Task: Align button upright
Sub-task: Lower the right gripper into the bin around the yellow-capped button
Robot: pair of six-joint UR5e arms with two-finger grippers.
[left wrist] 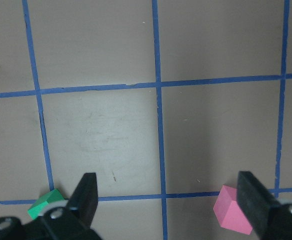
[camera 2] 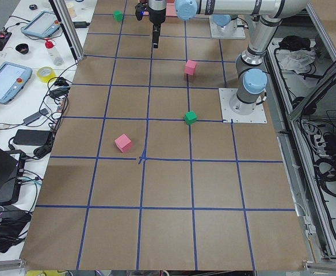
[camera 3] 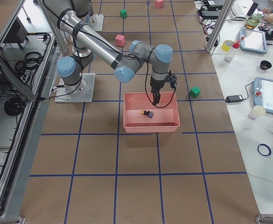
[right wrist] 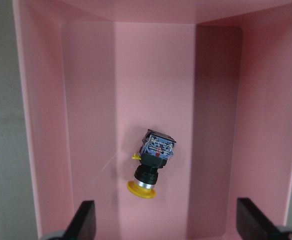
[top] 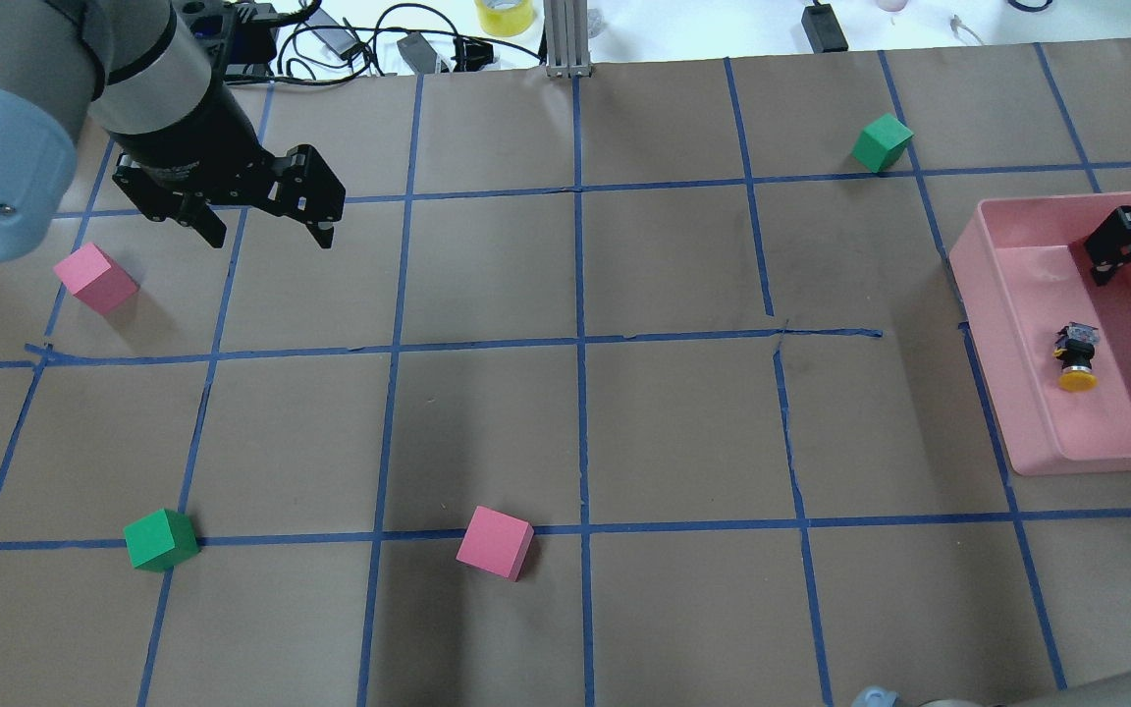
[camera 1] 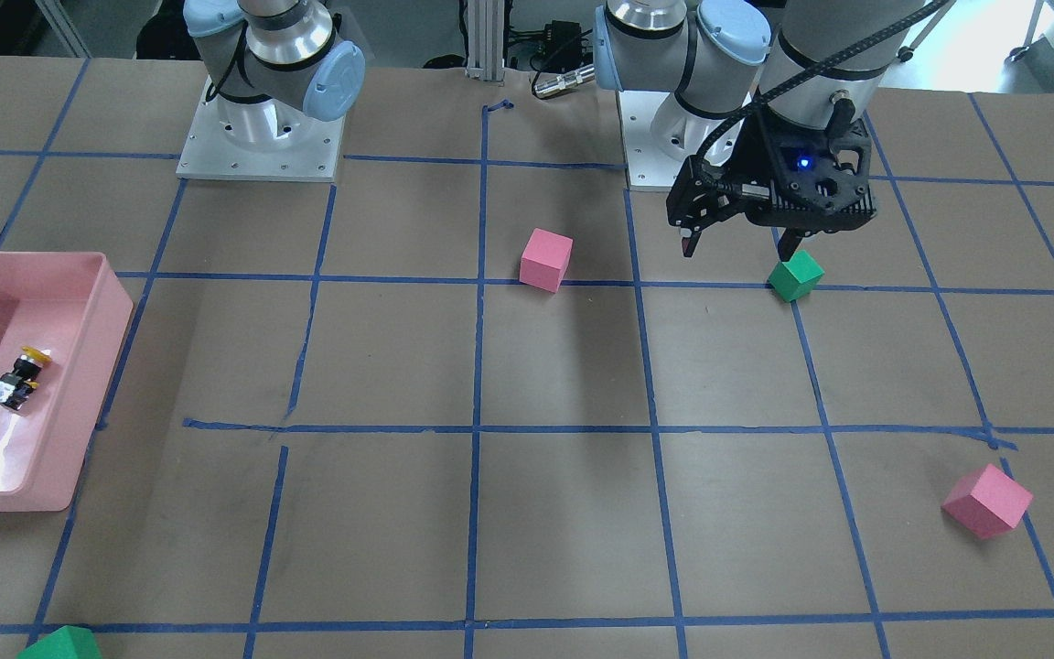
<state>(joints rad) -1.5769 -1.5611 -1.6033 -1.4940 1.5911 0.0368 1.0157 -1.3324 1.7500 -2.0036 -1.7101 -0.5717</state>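
The button (right wrist: 152, 162) lies on its side on the floor of a pink bin (right wrist: 46, 125), with its yellow cap toward the camera and its contact block away. It also shows in the overhead view (top: 1076, 355) and the front view (camera 1: 19, 377). My right gripper (right wrist: 168, 225) is open and empty, and it hovers over the bin above the button without touching it. My left gripper (top: 266, 236) is open and empty above the bare table, far from the bin. In the front view it (camera 1: 739, 249) hangs close to a green cube (camera 1: 795, 275).
The pink bin (top: 993, 324) stands at the overhead picture's right edge. Two pink cubes (top: 94, 278) (top: 495, 542) and two green cubes (top: 161, 539) (top: 882, 142) are scattered on the brown, blue-taped table. Cables and a tape roll (top: 504, 15) lie beyond the far edge.
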